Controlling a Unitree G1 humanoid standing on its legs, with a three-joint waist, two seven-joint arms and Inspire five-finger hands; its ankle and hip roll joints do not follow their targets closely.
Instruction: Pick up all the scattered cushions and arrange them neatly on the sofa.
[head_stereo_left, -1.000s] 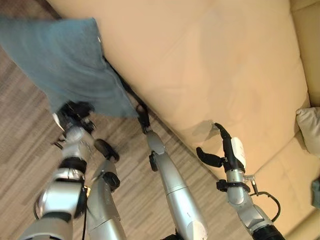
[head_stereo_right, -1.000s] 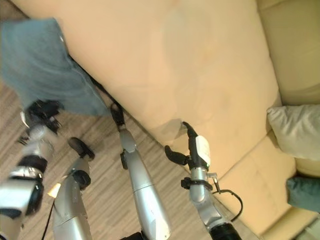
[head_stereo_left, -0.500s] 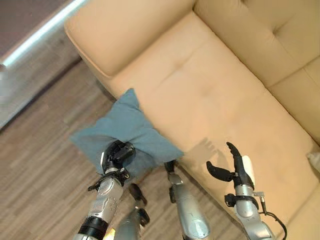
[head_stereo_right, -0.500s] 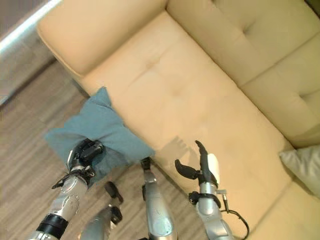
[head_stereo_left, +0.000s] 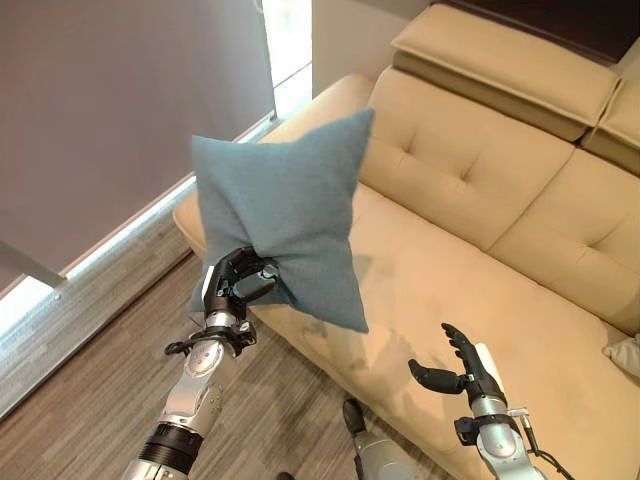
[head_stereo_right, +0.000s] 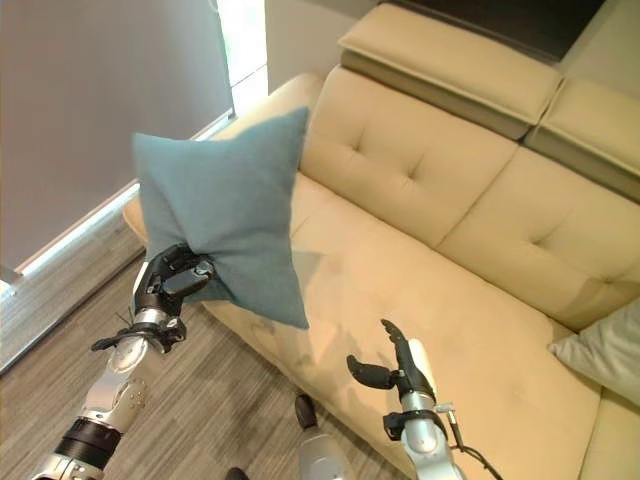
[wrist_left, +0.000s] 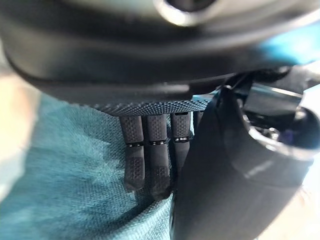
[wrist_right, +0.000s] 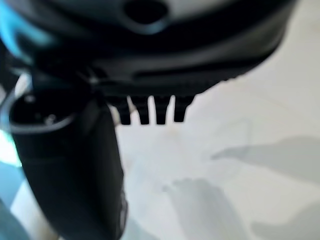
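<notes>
- Left hand (head_stereo_left: 236, 285): raised in front of the sofa's left end, fingers and thumb curled into the lower left corner of a teal cushion (head_stereo_left: 285, 215), pinching the fabric.
- Left wrist view: the fingers (wrist_left: 150, 165) press down into the teal weave, with the thumb close alongside them; the cloth bunches where they dig in.
- Teal cushion: held clear of both floor and seat, hanging roughly upright, so that it reads as a square with pointed tips. Its upper right tip shows against the tufted backrest (head_stereo_left: 470, 165); its lower right tip hangs over the front part of the seat.
- Sofa (head_stereo_right: 470, 300): beige, with a padded headrest along the top and a rounded armrest (head_stereo_left: 335, 100) at the left end, partly hidden behind the cushion.
- Right hand (head_stereo_left: 462, 368): held over the front edge of the seat, well apart from the teal cushion, fingers straight and spread, thumb out to the side, holding nothing.
- Right wrist view: the fingers point away over the pale seat surface with nothing between them.
- Pale grey cushion (head_stereo_right: 605, 352): lies on the seat at the right end of the sofa, against the backrest.
- Wood-plank floor (head_stereo_left: 90, 400): runs in front of the sofa.
</notes>
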